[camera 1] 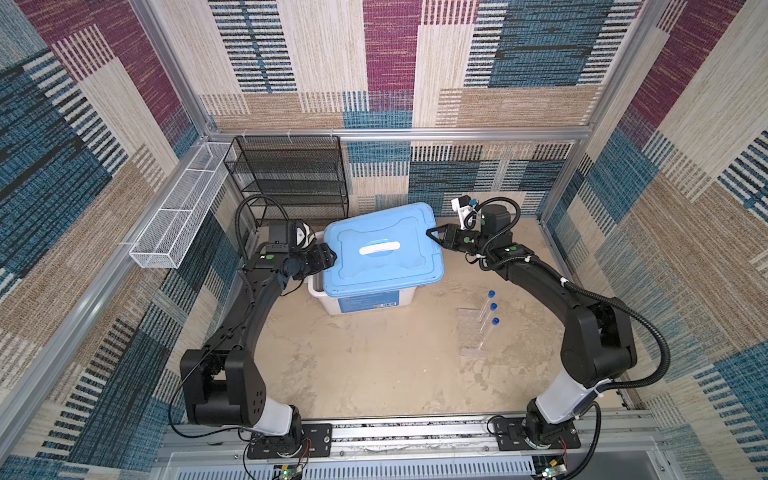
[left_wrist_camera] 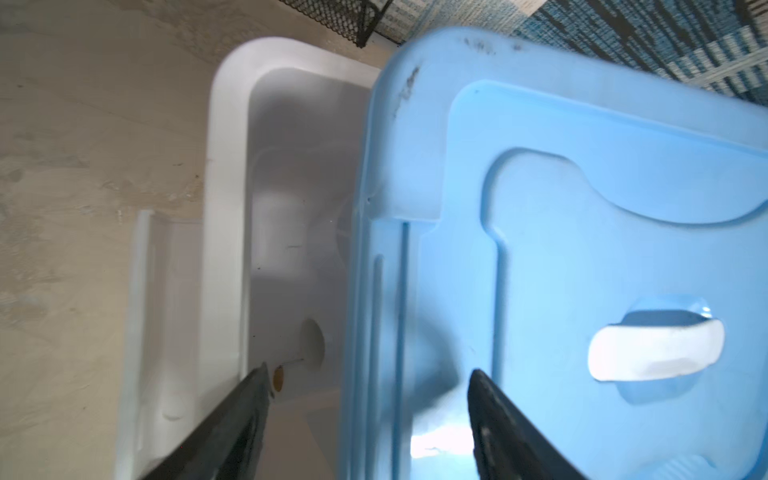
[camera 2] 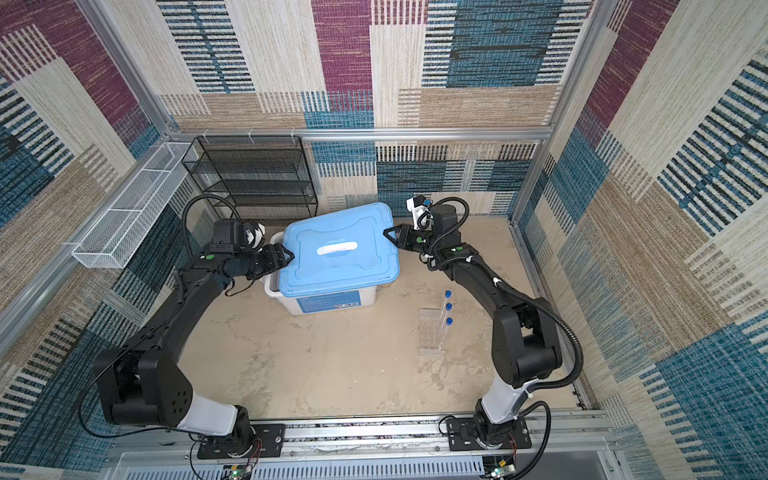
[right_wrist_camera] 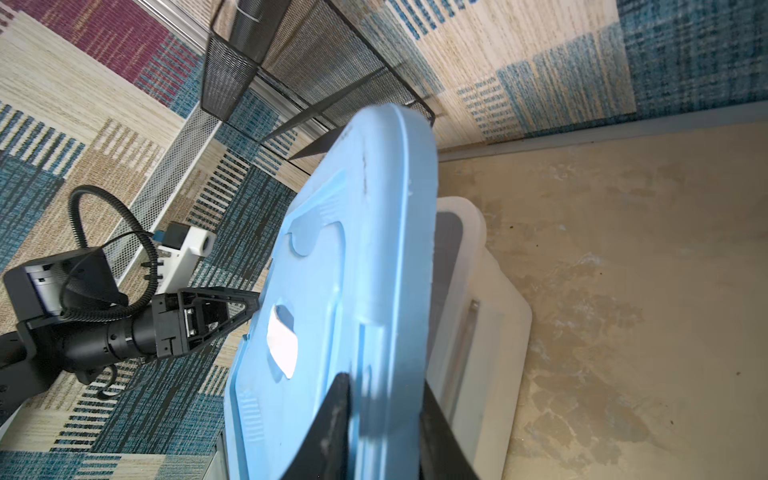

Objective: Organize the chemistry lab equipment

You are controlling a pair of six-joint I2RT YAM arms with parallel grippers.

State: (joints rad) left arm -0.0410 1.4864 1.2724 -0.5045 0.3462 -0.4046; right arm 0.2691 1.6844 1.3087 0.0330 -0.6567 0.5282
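Three blue-capped test tubes (camera 1: 487, 318) (camera 2: 445, 319) stand in a clear tube rack (camera 1: 471, 332) (camera 2: 430, 332) on the right of the floor. A blue lid (camera 1: 374, 270) (camera 2: 336, 270) (left_wrist_camera: 582, 208) (right_wrist_camera: 365, 249) lies askew on the white bin (camera 1: 361, 305) (camera 2: 316, 305) (left_wrist_camera: 228, 166) (right_wrist_camera: 478, 291). My right gripper (camera 1: 430, 235) (camera 2: 386, 235) (right_wrist_camera: 384, 386) is shut on the lid's right edge, one finger above and one below. My left gripper (camera 1: 332, 255) (camera 2: 291, 255) (left_wrist_camera: 368, 374) (right_wrist_camera: 253, 305) stands open astride the lid's left edge. The lid hides most of the bin's inside.
A black mesh shelf (camera 1: 291, 174) (camera 2: 253, 174) stands against the back wall behind the bin. A white mesh basket (camera 1: 178, 220) (camera 2: 124, 220) hangs on the left wall rail. Bare sandy floor (camera 1: 374, 365) lies in front of the bin.
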